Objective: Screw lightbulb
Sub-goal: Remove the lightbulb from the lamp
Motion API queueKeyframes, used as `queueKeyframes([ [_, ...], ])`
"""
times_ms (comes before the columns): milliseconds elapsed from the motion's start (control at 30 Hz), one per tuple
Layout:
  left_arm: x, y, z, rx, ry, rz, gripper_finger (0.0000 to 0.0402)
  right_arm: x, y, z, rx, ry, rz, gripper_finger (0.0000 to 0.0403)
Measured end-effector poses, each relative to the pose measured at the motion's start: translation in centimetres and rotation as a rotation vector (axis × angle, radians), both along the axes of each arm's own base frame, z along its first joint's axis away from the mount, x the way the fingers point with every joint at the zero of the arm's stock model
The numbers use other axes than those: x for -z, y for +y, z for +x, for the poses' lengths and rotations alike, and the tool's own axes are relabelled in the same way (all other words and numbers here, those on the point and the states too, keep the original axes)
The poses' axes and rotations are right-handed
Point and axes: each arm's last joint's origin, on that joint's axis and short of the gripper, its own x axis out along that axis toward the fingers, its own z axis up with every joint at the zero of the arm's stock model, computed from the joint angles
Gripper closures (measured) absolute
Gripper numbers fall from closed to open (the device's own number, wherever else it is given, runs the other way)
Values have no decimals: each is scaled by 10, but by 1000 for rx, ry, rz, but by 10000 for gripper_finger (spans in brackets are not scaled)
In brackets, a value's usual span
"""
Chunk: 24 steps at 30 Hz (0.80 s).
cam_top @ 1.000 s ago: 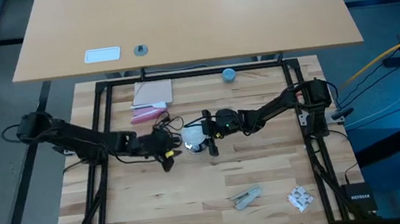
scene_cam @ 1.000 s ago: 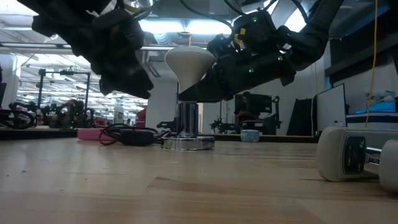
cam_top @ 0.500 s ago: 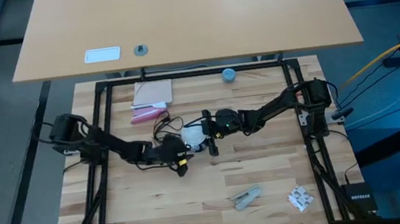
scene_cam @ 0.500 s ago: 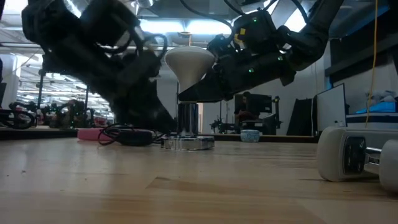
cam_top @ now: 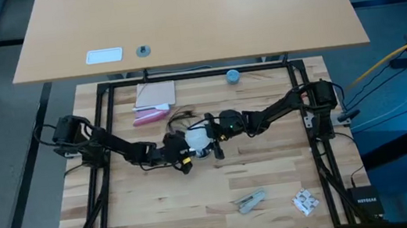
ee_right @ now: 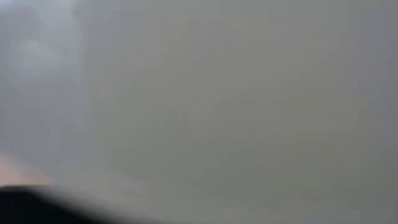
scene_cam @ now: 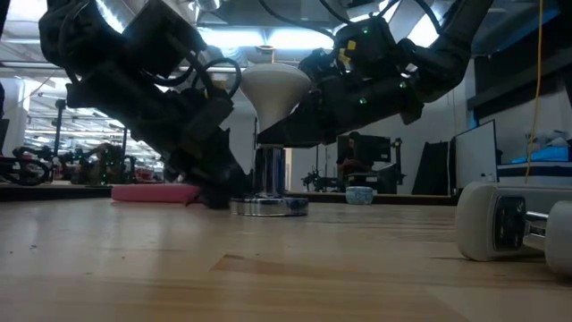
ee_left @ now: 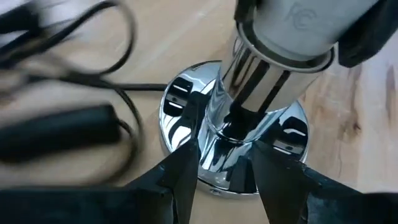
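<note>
The white lightbulb (scene_cam: 273,89) stands dome up in a chrome socket stand (scene_cam: 269,172) on a round shiny disc (ee_left: 177,99), mid-table (cam_top: 197,137). My right gripper (scene_cam: 288,125) reaches in from the table's right and is shut on the bulb, which fills its wrist view as a grey blur. My left gripper (ee_left: 222,165) is low at the disc's left side (scene_cam: 214,190), pointing slantwise down. Its fingers stand a narrow gap apart over the disc's rim, short of the stem. My right gripper pinches the lightbulb's tapering lower part (scene_cam: 271,123), just above the socket, between its two fingers. The fingers come from the table's right, nearly level. The bulb stays upright in the socket. My left gripper's fingertips (ee_left: 186,163) are at the disc; whether they touch it, I cannot tell.
A black cord (ee_left: 74,118) loops beside the disc toward the far left (cam_top: 180,118). A pink thing (scene_cam: 152,192) and a notebook (cam_top: 155,95) lie behind it. A white device (scene_cam: 514,224) sits near the front right, with a metal tool (cam_top: 251,199) and a blue cup (cam_top: 233,76) farther off.
My left gripper has come down from above the table to the disc's left side, moving toward the stand and tipping its fingers further down; its finger gap looks unchanged. The black cord has been shoved toward the far edge. The bulb and my right gripper have kept still.
</note>
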Motion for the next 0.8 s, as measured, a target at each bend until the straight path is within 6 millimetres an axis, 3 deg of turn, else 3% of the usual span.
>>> queueKeyframes([
  [200, 2, 3, -2, -20, 38, 65, 259, 0, 1, 0, -39, -1, 13, 244],
  [567, 1, 31, 0, -60, 74, 165, 259, 0, 1, 0, -48, 1, 16, 244],
  [667, -2, 34, -3, -59, 87, 194, 259, 0, 2, 0, -48, 2, 19, 244],
  [800, -26, 34, -5, -29, 44, 234, 259, 0, 2, 0, -48, 1, 18, 244],
])
